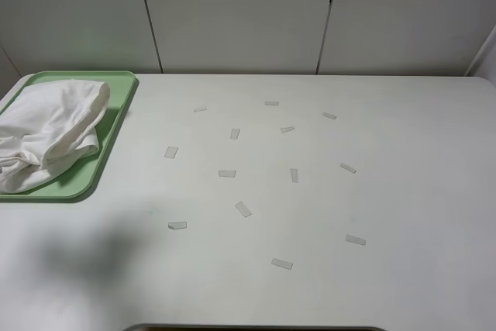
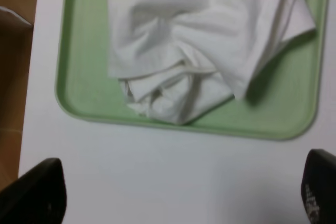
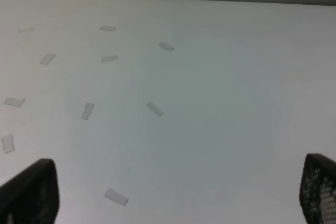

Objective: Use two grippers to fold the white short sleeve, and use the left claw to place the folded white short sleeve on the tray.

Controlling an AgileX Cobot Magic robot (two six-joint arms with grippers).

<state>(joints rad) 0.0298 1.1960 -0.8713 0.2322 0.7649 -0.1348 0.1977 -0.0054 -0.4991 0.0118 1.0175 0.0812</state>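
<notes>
L gripper (image 2: pixel 181 192) has its jaws spread wide, nothing between them, touching nothing; the two black fingertips (image 2: pixel 37 190) show only at the corners of the L wrist view, over bare white table (image 2: pixel 173 171) just outside the tray's near rim. R gripper (image 3: pixel 178 192) is likewise spread to full width and empty, tips over bare tabletop w/ scattered tape strips (image 3: pixel 155 109) below. White short sleeve (image 1: pixel 46 133) lies bunched and folded on the tray (image 1: pixel 116 106), at the far-left of the table; the cloth covers most of the tray and stops short of the tray's left side, though the exterior view cuts off there. In the L wrist view the shirt's folded edge sits inside the green rim, w/ a bare strip of tray between cloth and rim. Tray sits close to the table's left edge and back edge. Middle and right of the table carry only the tape strips. Neither arm appears in the exterior view; only a soft shadow (image 1: pixel 101 257) falls on the table's front left, so arm pose can't be told.
</notes>
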